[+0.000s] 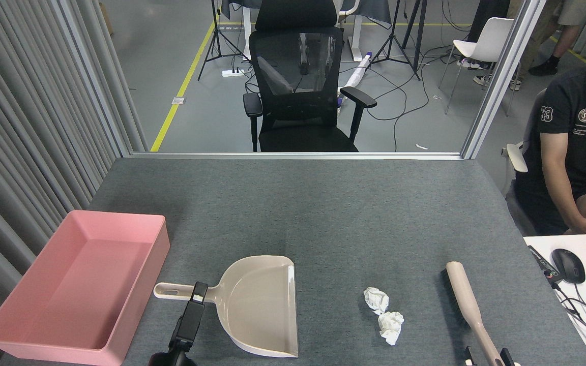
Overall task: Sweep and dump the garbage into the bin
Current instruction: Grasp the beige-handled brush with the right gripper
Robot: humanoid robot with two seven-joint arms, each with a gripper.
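While the left gripper (199, 293) sits on the dustpan (260, 307) handle — grip unclear — the right gripper (487, 356) straddles the brush (468, 307) handle, fingers apart; 2 tissue wads (384, 314) lie between.

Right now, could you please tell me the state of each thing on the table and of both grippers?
Bin: empty, upright.
Dustpan: flat on the table, empty.
Garbage: two wads, unswept, on the table.
Brush: lying on the table.
Left gripper: at the dustpan handle, grip unclear.
Right gripper: open around the brush handle.
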